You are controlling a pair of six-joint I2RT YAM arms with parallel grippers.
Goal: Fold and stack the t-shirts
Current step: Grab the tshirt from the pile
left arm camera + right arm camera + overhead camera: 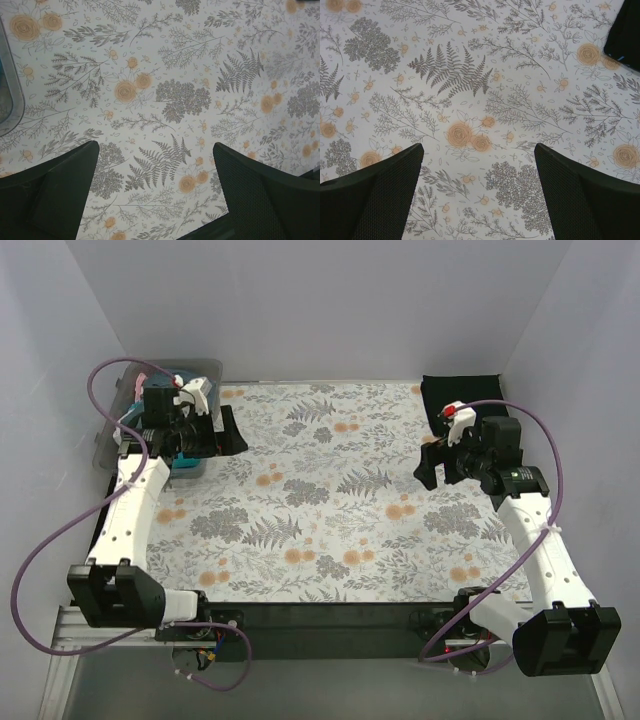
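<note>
Left gripper: hangs over the far-left part of the table, just beside the clear plastic bin. Its jaws are spread wide with nothing between them.
Left wrist view: the two dark left fingers frame only the floral table cloth. The bin's rounded rim shows at the left edge, outside the gap.
Right gripper: hangs over the far-right part of the table, with its jaws spread wide and nothing held.
Right wrist view: the right fingers frame only the floral pattern. A corner of black cloth shows at the upper right edge, well outside the gap.
Black t-shirt: lies as a flat dark rectangle on the table cloth in the far-right corner. It is just beyond the right gripper and not between its jaws. The two do not touch.
Teal t-shirt: a patch of it shows at the near side of the bin, mostly hidden under the left arm. It sits beside the left gripper, not between its jaws.
Other shirts: what else the bin holds is too hidden by the arm and cable to name.
</note>
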